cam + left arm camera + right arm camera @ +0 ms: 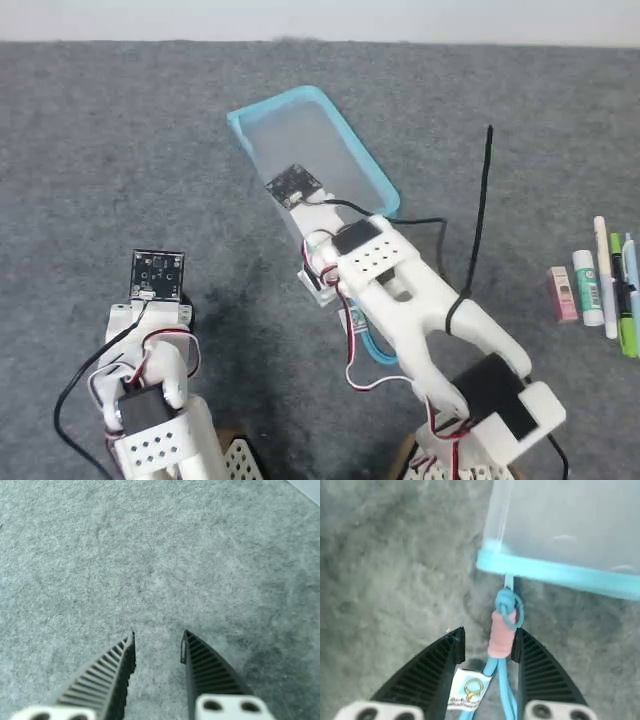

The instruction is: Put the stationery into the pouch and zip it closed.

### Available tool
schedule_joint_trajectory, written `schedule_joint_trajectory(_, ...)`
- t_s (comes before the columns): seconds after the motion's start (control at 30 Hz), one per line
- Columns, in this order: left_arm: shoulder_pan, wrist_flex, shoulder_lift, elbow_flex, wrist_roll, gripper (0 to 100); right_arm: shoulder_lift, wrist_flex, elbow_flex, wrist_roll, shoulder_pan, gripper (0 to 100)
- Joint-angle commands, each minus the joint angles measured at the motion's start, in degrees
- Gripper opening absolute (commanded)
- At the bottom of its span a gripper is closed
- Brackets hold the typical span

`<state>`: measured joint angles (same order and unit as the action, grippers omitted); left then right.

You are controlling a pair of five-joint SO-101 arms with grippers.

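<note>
Right gripper [487, 642] fingers stand partly open astride the pink-and-blue pull cord [502, 630] of the pouch [560, 525]; contact cannot be confirmed. Its arm hides the pouch's near end in the high view. Stationery [598, 285] lies well apart on the mat [120, 130]. Left gripper [157, 645] fingers stand apart, empty.

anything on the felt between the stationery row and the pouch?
Nothing lies on the felt between the stationery and the pouch. The right arm and its black cable hang over that stretch, with the right gripper at the pouch's zipper pull.
</note>
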<state>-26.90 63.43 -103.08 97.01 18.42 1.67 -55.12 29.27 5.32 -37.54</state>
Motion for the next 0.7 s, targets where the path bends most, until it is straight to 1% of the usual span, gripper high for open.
schedule_joint_trajectory(0.0,0.26,0.44,0.44,-0.31,0.62,15,-1.27,2.33,-0.35,0.35,1.10,15.1)
schedule_joint_trajectory(0.07,0.26,0.44,0.44,-0.31,0.62,15,-4.00,2.33,-1.67,0.79,2.33,15.1)
schedule_joint_trajectory(0.2,0.26,0.44,0.44,-0.31,0.62,15,-9.71,5.67,-4.92,0.70,5.23,15.1)
schedule_joint_trajectory(0.33,0.26,0.53,0.44,-0.31,0.62,15,-13.32,7.43,-5.71,0.79,4.97,15.4)
schedule_joint_trajectory(0.47,0.26,0.53,0.26,-0.31,0.44,15,-13.93,9.71,-5.80,0.44,5.41,14.9)
schedule_joint_trajectory(0.53,0.26,-0.44,0.00,-0.31,0.62,15,-13.49,9.71,-5.80,0.79,5.14,10.1)
schedule_joint_trajectory(0.6,0.00,-4.57,-0.44,-0.40,0.44,15,-11.74,9.01,-5.80,0.88,5.23,0.0)
schedule_joint_trajectory(0.67,-1.41,-6.95,-1.23,-0.48,0.70,15,-8.57,6.20,-5.80,0.88,5.67,1.9)
